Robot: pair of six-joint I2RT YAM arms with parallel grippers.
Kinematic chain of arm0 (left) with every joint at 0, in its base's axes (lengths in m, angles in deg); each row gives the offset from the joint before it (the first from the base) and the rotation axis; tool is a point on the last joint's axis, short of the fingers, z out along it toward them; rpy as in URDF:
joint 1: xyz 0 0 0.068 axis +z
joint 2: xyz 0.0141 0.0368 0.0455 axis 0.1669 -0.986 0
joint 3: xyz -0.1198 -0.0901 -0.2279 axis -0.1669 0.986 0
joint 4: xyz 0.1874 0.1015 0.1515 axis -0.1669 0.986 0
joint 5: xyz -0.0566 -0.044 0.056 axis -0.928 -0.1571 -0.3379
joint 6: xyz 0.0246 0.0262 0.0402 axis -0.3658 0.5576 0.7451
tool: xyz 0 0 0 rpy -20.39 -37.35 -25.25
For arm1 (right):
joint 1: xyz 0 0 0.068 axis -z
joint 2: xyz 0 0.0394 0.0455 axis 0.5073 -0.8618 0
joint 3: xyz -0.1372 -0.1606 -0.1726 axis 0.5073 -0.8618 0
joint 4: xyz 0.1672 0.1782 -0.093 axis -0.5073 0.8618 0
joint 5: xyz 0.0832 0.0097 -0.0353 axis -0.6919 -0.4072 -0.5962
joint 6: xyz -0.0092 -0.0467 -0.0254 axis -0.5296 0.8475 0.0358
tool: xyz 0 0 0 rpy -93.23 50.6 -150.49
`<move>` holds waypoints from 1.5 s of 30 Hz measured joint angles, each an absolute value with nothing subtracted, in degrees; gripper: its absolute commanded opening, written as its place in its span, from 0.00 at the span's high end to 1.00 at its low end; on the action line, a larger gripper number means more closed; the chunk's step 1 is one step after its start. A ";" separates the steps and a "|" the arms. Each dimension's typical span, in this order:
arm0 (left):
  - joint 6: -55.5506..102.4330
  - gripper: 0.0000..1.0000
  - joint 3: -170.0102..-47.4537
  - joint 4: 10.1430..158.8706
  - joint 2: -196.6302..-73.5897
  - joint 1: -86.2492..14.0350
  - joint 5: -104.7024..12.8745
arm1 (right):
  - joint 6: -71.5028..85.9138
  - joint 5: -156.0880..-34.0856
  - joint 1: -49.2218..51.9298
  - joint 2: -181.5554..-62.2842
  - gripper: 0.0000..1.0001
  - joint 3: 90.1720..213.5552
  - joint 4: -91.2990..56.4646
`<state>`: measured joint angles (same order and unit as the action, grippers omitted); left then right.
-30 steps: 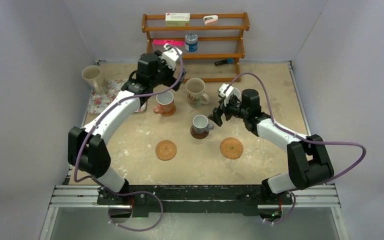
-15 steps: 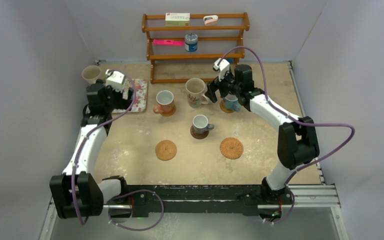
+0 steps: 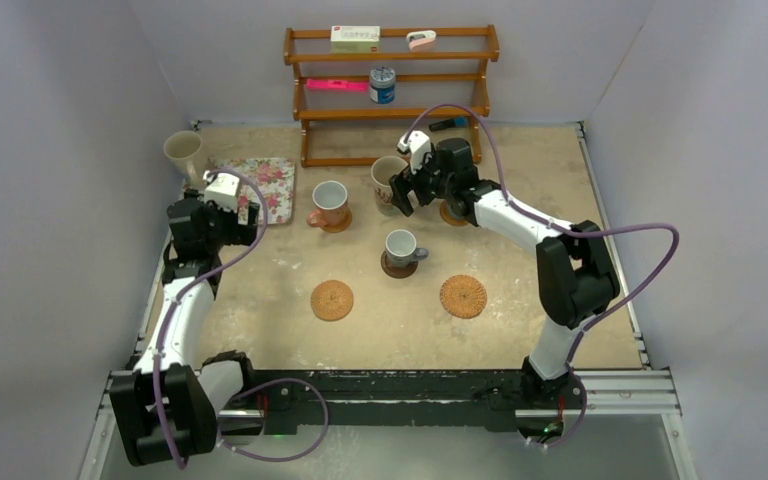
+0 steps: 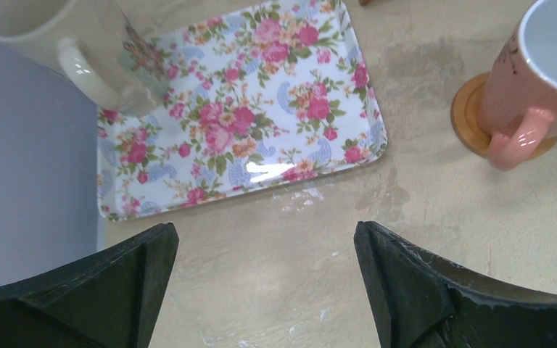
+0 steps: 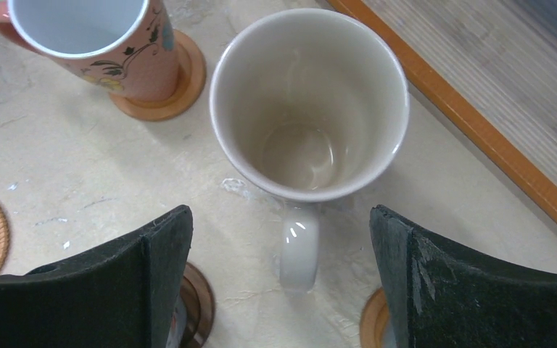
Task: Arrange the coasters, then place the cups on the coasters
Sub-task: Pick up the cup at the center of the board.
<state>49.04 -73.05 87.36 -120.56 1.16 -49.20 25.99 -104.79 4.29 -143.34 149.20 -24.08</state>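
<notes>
- Beside the wooden rack (image 3: 350, 113), right pincer (image 5: 279, 217) hangs wide-jawed over a cream mug (image 5: 309, 109) standing on bare counter (image 5: 80, 167).
- Left pincer (image 4: 265, 228), wide and empty, hangs near floral tray (image 4: 246, 109).
- Salmon-pink mug (image 5: 87, 29) sits on a coaster (image 5: 185, 83).

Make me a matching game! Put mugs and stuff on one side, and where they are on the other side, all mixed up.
Things:
1. small grey-white mug
2. tin can
3. cream mug beside the wooden rack
4. right woven coaster

Places or states:
a. nothing on it
b. standing with no coaster under it
c. on a shelf of the wooden rack
d. on the dark brown coaster

Pairs: 1-d, 2-c, 3-b, 4-a
</notes>
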 measured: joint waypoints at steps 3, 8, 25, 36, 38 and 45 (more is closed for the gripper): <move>49.06 0.01 -72.29 86.38 -117.37 1.16 -49.23 | 25.57 -103.22 4.31 -143.34 0.10 148.70 -25.08; 49.09 0.02 -71.33 85.40 -115.25 1.16 -49.20 | 25.33 -101.18 4.29 -143.58 0.14 147.80 -26.50; 49.09 0.02 -70.50 85.33 -115.45 1.16 -49.23 | 25.33 -100.11 3.76 -146.81 0.46 146.97 -29.45; 49.09 0.03 -70.41 84.57 -115.71 1.16 -49.23 | 25.42 -101.47 3.15 -146.86 0.60 146.97 -29.43; 49.09 0.03 -70.41 84.52 -115.71 1.16 -49.23 | 25.37 -101.47 3.15 -146.90 0.61 146.97 -29.45; 49.09 0.03 -70.41 84.48 -115.87 1.16 -49.23 | 25.46 -100.96 3.15 -147.51 0.81 146.95 -29.67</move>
<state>49.09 -70.41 84.48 -115.87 1.16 -49.23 25.46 -100.96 3.15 -147.51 146.95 -29.67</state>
